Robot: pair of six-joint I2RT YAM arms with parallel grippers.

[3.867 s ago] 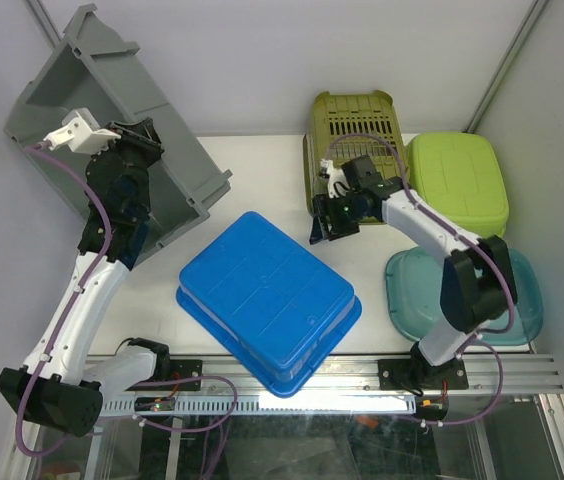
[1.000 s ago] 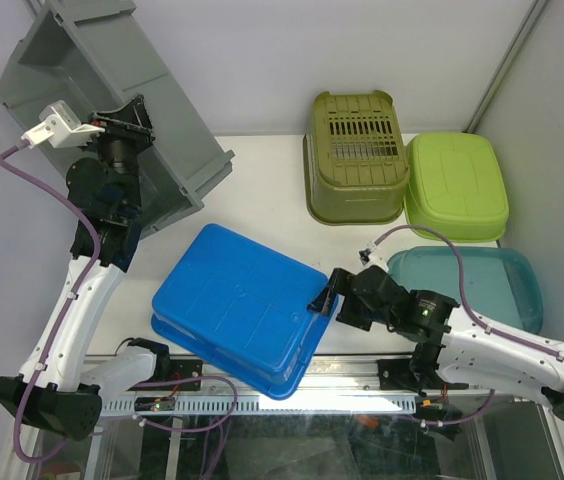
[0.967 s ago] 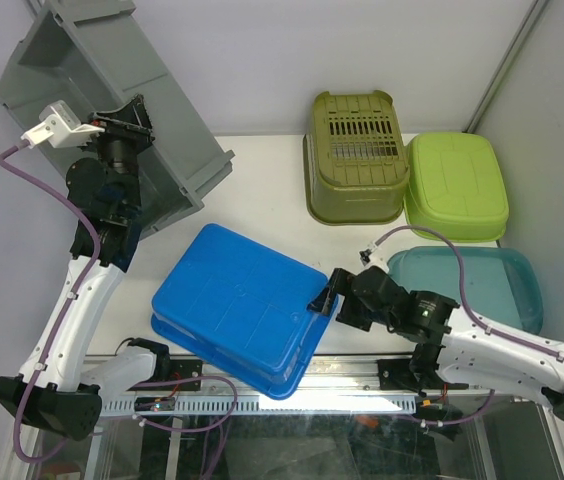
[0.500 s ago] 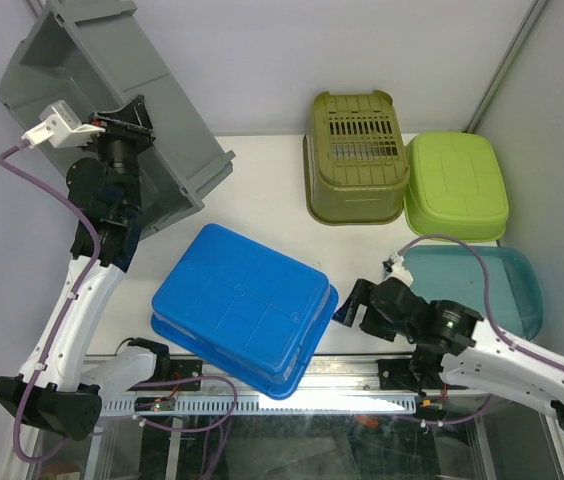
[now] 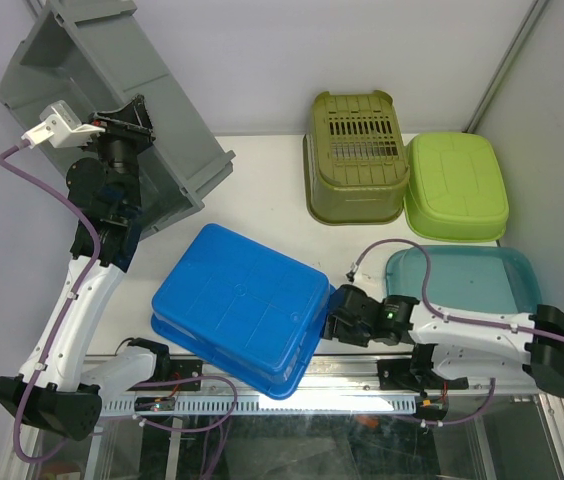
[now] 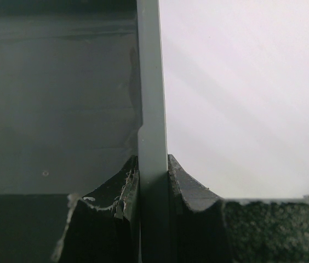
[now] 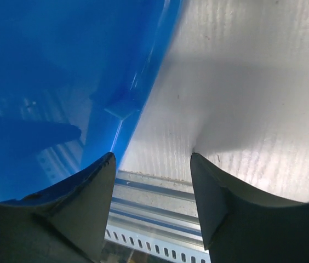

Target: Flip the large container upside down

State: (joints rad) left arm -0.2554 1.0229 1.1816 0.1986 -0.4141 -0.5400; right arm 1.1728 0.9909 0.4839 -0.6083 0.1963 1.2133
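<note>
Large grey container (image 5: 57,65): raised at far left, tilted, open side facing up-left, not yet inverted; can't tell if its low corner touches the counter (image 5: 272,190). Looks like stiff, thin-walled plastic, bulky but prob. light and smooth, so it may pivot in a one-edge hold. Best grip is the side wall, where left gripper (image 6: 153,164) is clamped. Right gripper (image 7: 153,159): jaws apart, empty, low beside upturned blue tub (image 5: 242,295).
</note>
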